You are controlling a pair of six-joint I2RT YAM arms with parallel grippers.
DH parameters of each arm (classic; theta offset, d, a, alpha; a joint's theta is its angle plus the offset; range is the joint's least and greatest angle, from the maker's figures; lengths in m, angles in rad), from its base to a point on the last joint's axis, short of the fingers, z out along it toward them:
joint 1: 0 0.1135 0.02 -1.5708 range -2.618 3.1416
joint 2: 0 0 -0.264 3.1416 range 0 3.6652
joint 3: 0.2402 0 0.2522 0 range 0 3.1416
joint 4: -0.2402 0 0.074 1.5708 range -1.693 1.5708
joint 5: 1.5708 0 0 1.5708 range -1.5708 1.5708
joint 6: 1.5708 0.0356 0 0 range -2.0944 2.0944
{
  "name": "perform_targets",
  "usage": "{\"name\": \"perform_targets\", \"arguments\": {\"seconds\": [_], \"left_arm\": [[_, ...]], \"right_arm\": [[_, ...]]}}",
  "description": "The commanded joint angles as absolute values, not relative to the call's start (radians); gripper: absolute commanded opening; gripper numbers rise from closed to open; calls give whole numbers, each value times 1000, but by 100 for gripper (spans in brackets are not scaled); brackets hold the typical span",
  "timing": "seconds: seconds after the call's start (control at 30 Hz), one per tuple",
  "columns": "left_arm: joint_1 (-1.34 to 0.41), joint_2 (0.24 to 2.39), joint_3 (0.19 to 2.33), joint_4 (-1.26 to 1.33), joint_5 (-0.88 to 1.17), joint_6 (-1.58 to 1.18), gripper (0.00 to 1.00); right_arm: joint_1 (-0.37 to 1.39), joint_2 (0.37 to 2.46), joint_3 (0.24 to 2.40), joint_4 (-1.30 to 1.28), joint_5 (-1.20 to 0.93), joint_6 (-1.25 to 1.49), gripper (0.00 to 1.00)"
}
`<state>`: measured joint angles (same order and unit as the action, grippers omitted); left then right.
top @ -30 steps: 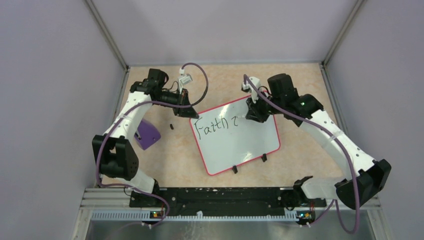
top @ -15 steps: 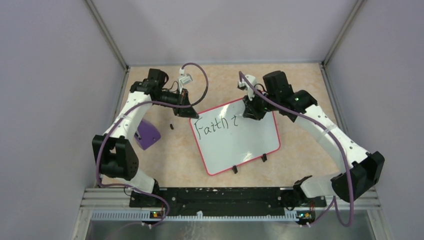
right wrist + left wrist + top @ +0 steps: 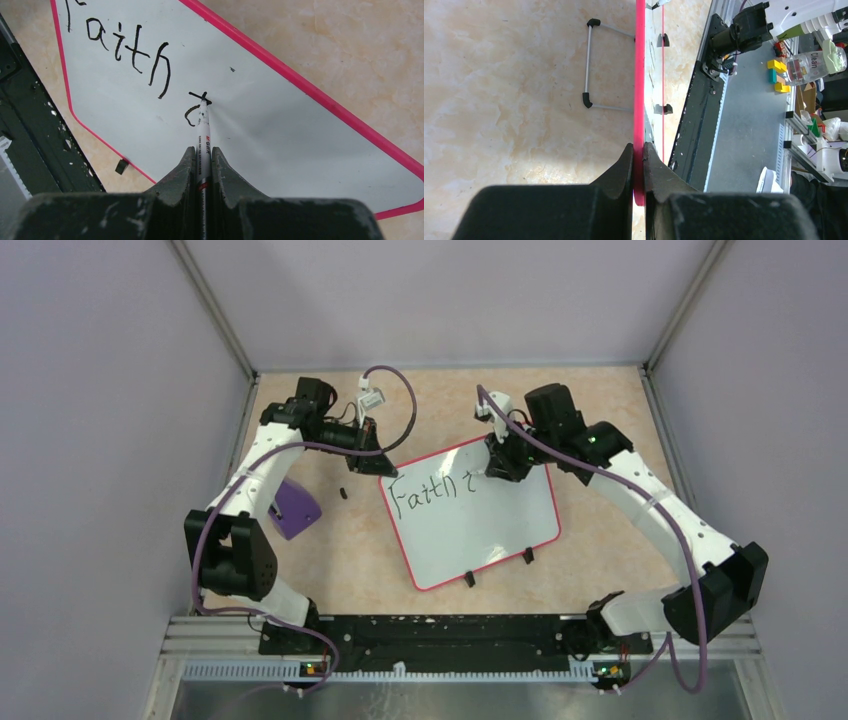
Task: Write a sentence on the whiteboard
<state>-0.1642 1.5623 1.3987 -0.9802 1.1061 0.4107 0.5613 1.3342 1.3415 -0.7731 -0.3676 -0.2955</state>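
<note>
Whiteboard (image 3: 480, 530) lies askew near the middle of the table (image 3: 600, 410), its red-pink rim running diagonally. The edge with the small black feet (image 3: 469, 579) faces the table's near edge. The left gripper (image 3: 385, 468) meets the board at its far left corner. In the left wrist view its fingers (image 3: 624, 165) are pressed together on the rim, which passes straight between them. A thin wire stand (image 3: 586, 65) juts from the board's underside on that side.

The sentence (image 3: 432, 492) runs along the board's far edge in black and reads "Faith". After it comes one unfinished character, a short cross-stroke with a curl under it. The right gripper (image 3: 500, 465) hangs over the board's far edge, just past that last mark, pinching a marker (image 3: 202, 135) between closed fingers. The marker's tip touches the white surface at the cross-stroke (the right wrist view shows this plainly).

A purple block (image 3: 293, 508) sits toward the table's left edge, partly under the left arm and well apart from the board. A small dark piece (image 3: 343, 493), too small to identify, lies on the table between the block and the board's left edge.
</note>
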Motion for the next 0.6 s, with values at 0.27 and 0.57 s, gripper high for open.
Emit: {"name": "perform_targets", "arguments": {"seconds": [0.27,0.57], "left_arm": [[-173,1572,1399,-980,1084,435,0],[-173,1569,1396,-982,1085,437,0]], "right_arm": [[565,1286,1380,-755,-358,-281,0],[531,1239,1334,-794,-369,-311,0]]}}
